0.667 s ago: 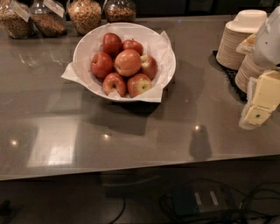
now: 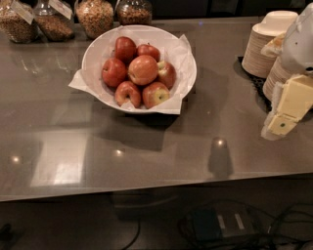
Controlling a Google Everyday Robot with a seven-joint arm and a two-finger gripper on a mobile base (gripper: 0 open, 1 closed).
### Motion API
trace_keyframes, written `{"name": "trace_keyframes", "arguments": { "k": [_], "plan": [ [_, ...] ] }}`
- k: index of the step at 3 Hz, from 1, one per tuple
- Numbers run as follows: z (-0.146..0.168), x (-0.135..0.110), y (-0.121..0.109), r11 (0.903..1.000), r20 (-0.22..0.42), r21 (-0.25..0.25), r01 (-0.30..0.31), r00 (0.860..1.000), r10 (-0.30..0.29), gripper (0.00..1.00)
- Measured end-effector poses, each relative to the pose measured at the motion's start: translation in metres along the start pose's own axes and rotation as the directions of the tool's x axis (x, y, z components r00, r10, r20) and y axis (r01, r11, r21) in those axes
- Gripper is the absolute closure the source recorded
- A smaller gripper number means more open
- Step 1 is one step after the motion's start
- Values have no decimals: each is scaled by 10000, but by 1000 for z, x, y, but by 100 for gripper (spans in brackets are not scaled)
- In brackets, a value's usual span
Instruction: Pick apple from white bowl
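Note:
The white bowl [image 2: 100, 46], lined with crinkled white paper, sits on the grey counter at the back left of centre. It holds several apples. The biggest apple [image 2: 143, 69], paler orange-red, lies on top in the middle of the pile, with smaller dark red apples [image 2: 114, 72] around it and a red apple with a yellow-green patch [image 2: 155, 94] at the front. My gripper [image 2: 282, 115], with pale yellow fingers, hangs at the right edge of the view, far right of the bowl and above the counter.
Stacks of beige disposable bowls [image 2: 266, 41] stand on a black mat at the back right, just behind the gripper. Glass jars of nuts and grains [image 2: 95, 14] line the back left. The counter's front edge [image 2: 146, 188] runs across the lower view; cables lie on the floor below.
The scene looks the same apart from the gripper, which seems slightly further into view at the right edge. The apples and bowl have not moved.

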State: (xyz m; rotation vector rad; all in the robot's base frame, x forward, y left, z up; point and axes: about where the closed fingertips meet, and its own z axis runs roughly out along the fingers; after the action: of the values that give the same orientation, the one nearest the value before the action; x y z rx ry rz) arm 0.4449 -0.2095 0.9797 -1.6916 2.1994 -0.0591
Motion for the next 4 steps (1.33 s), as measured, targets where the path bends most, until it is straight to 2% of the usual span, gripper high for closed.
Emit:
{"name": "trace_keyframes", "arguments": {
  "k": [1,2,3,4],
  "plan": [
    [1,-24,-15,9993,1172,217,-297,9927,270,0],
    [4,-58,-31,9968,2484,338,-721,9667,615,0],
    [16,-94,-51,9901,3475,177,-1393,9294,1245,0],
    [33,-129,-64,9787,3886,-366,-2021,8994,2003,0]
  ]
}}
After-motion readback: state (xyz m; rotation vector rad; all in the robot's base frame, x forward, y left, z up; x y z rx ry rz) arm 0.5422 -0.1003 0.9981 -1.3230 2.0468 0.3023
